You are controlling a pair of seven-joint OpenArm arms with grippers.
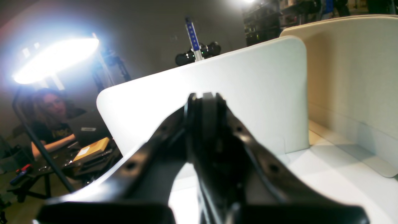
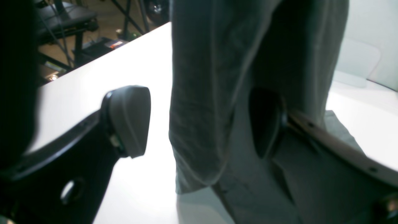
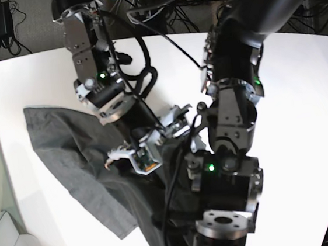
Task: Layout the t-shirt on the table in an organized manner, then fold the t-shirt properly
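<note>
The dark grey t-shirt lies partly spread on the left of the white table, and its right side runs under both arms. In the right wrist view a fold of the t-shirt stands up between the wide-apart fingers of my right gripper. That fold drapes against the right fingertip and stays clear of the left fingertip. My right gripper hangs open over the cloth. My left gripper is shut, lifted off the table, with dark cloth pinched at its tips.
White and cream partition panels stand along the table's edge ahead of the left gripper, and one panel shows behind the cloth. A bright lamp, a seated person and stands lie beyond the table. Cables cross between the arms.
</note>
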